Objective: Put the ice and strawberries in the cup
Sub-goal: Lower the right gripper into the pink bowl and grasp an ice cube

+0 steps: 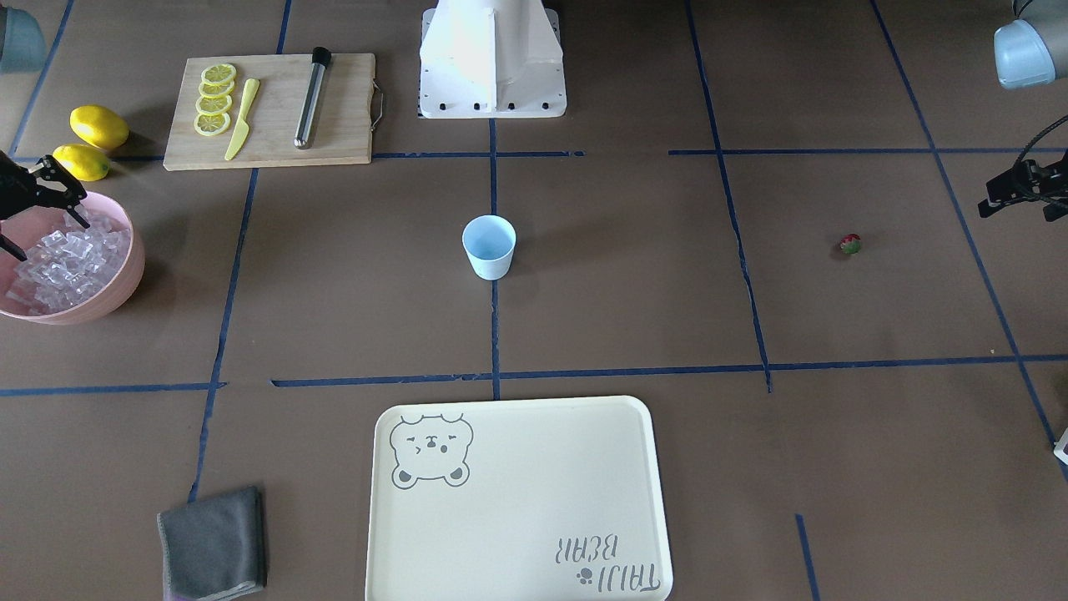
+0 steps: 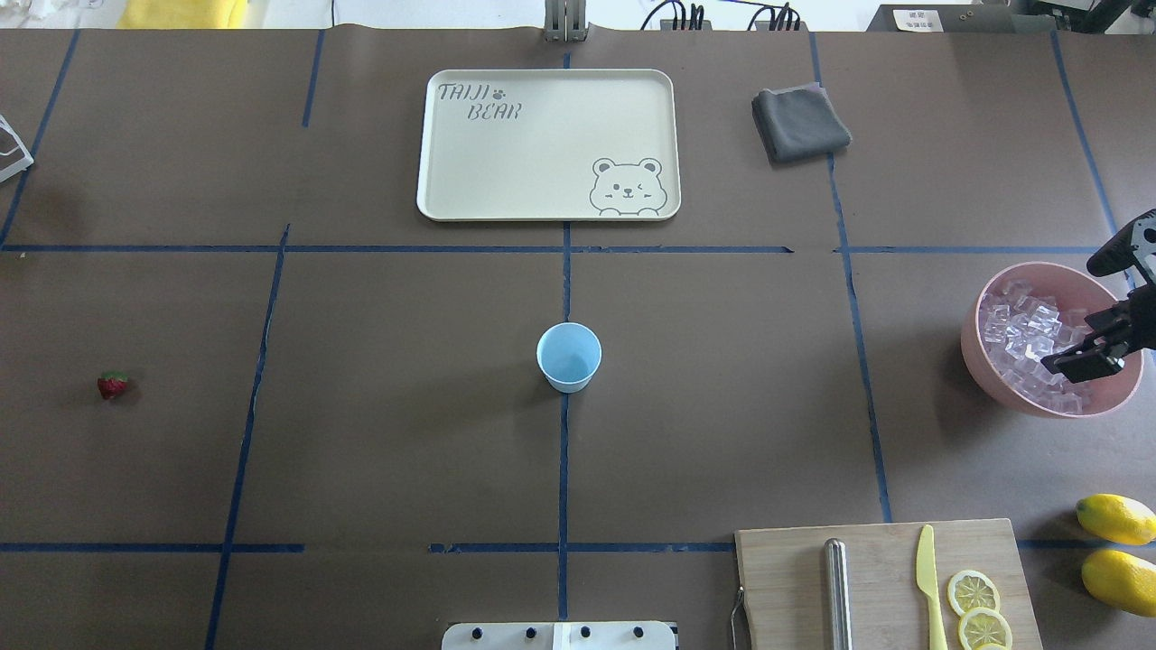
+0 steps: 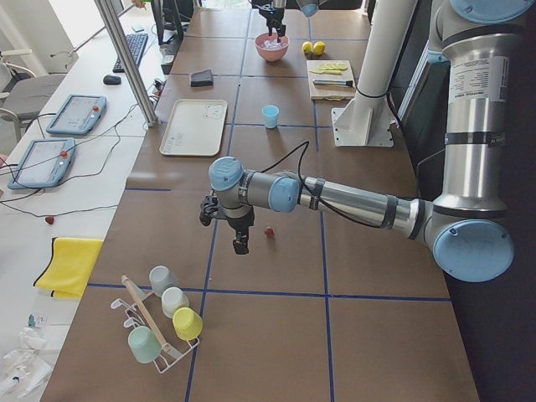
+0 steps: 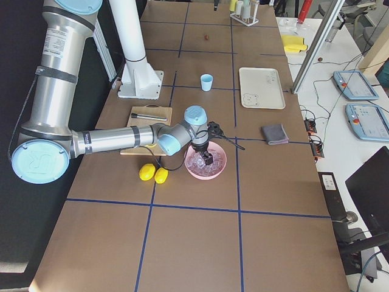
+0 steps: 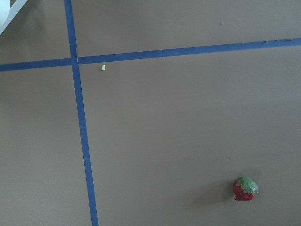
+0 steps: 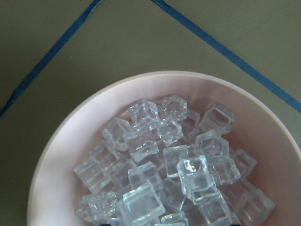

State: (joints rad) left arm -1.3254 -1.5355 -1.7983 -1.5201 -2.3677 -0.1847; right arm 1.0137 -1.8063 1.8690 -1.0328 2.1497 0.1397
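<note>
Nearest the robot's base, a cutting board (image 2: 795, 587) carries lemon slices (image 2: 974, 592) and a yellow knife (image 2: 927, 578), with two lemons (image 2: 1115, 519) beside it. Farther out, the cup (image 2: 569, 357) stands upright and empty at the centre of the counter (image 2: 361, 406). The strawberry (image 2: 112, 385) lies well to its left. The left pincer (image 3: 240, 244) hangs near the strawberry, wide open and empty. On the right, the right pincer (image 1: 50, 238), spread wide and holding nothing, hovers over the ice (image 2: 1020, 334) in the pink bowl (image 2: 971, 334). Farthest are a cream tray (image 2: 433, 181) and a grey cloth (image 2: 799, 122).
</note>
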